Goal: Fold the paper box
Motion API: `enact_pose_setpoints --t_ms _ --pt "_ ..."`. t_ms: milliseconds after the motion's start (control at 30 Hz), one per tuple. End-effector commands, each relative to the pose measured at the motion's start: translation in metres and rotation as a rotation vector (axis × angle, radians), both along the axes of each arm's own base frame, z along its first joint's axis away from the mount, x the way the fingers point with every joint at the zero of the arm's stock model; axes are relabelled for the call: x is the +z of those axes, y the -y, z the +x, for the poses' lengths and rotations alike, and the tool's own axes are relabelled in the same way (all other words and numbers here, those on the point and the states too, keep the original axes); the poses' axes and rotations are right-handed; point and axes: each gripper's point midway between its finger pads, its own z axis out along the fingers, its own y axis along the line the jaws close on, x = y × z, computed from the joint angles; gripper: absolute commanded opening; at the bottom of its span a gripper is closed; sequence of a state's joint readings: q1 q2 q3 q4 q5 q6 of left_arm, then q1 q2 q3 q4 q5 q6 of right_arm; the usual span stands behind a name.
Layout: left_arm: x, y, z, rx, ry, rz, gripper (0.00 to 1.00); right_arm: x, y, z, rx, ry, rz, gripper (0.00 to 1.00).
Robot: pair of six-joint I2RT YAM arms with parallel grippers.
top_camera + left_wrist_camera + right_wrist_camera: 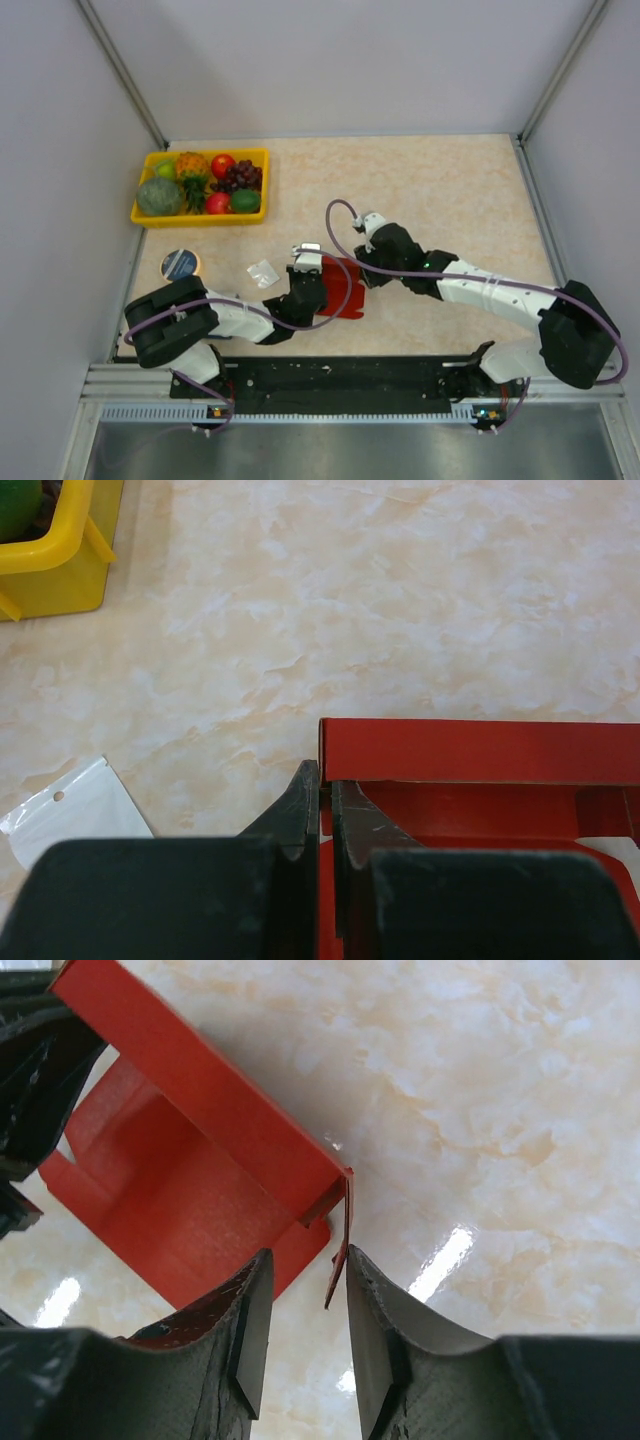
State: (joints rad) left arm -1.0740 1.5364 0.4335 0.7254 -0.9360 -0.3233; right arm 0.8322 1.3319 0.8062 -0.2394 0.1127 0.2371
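Note:
The paper box (340,288) is bright red cardboard, partly folded up, on the table between the two arms. My left gripper (308,272) is shut on the box's left wall; in the left wrist view the jaws (325,780) pinch that thin red wall, with a raised red panel (480,750) beyond. My right gripper (368,268) is at the box's right side, open. In the right wrist view a thin red side flap (342,1240) stands between the fingertips (305,1270), touching the right finger, with a gap to the left one. The box floor (180,1210) lies to the left.
A yellow fruit tray (200,187) with several fruits stands at the back left; its corner shows in the left wrist view (55,560). A small whitish plastic wrapper (263,272) lies left of the box, also in the left wrist view (70,815). A round blue-lidded tin (180,264) sits at the left edge.

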Motion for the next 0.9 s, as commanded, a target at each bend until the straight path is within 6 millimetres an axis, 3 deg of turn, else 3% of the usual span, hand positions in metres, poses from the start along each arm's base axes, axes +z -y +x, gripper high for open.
enact_pose_setpoints --t_ms 0,333,400,533,567,733,867 --pt "0.004 -0.002 0.002 0.015 0.018 -0.024 0.0 0.012 -0.013 -0.003 0.17 0.014 0.097 0.35" --pt "0.005 0.001 0.0 -0.009 0.017 -0.027 0.0 0.022 -0.033 -0.033 0.438 -0.004 0.224 0.4" --pt "0.004 0.001 0.0 -0.009 0.016 -0.025 0.0 0.027 -0.039 -0.03 0.418 -0.003 0.279 0.41" --pt "0.004 0.002 0.0 -0.012 0.015 -0.026 0.0 0.008 -0.027 -0.009 0.301 0.027 0.203 0.4" --pt "0.004 0.001 0.0 -0.012 0.015 -0.027 0.0 0.013 -0.028 -0.002 0.304 0.077 0.208 0.4" --pt "0.001 -0.002 -0.002 -0.008 0.011 -0.02 0.0 0.004 -0.02 0.004 0.301 0.124 0.153 0.26" --pt "-0.001 -0.002 -0.002 -0.011 0.009 -0.019 0.0 0.01 -0.029 -0.004 0.399 0.154 0.186 0.3"
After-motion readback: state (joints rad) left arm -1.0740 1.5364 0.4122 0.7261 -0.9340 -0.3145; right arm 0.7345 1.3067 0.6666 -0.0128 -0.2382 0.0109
